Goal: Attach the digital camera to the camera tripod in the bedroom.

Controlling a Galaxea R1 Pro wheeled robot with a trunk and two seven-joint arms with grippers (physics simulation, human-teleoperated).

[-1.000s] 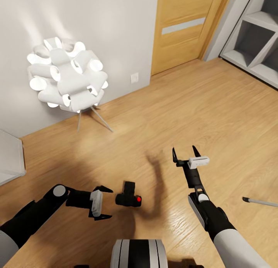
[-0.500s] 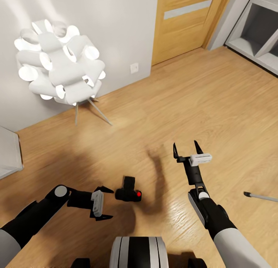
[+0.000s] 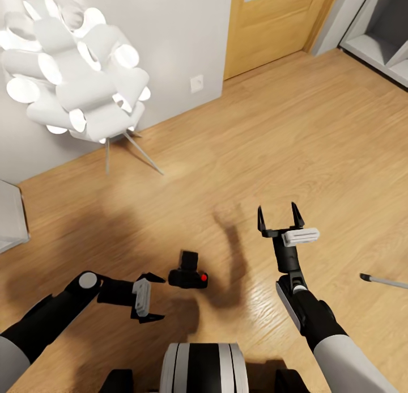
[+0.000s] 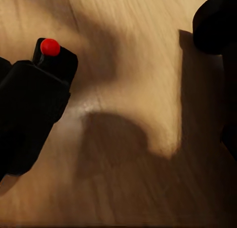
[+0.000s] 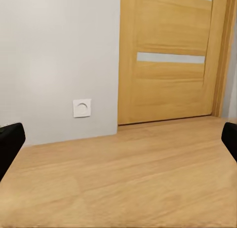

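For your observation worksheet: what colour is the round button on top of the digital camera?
Red. The button on the black digital camera shows best in the left wrist view.

The digital camera (image 3: 188, 274) is a small black boxy body with a round red button, lying on the light wood plank floor (image 3: 283, 132) of the bedroom. It sits just beyond the tips of the left pincer (image 3: 152, 298), apart from them, and well to the left of the right pincer (image 3: 279, 217). At the far right, a thin silver leg with a black foot (image 3: 382, 280) lies on the floor, possibly the camera tripod.

bare plank floor (image 3: 294, 143) lies open ahead; the white lamp (image 3: 73, 70) on thin legs crowds the far left.
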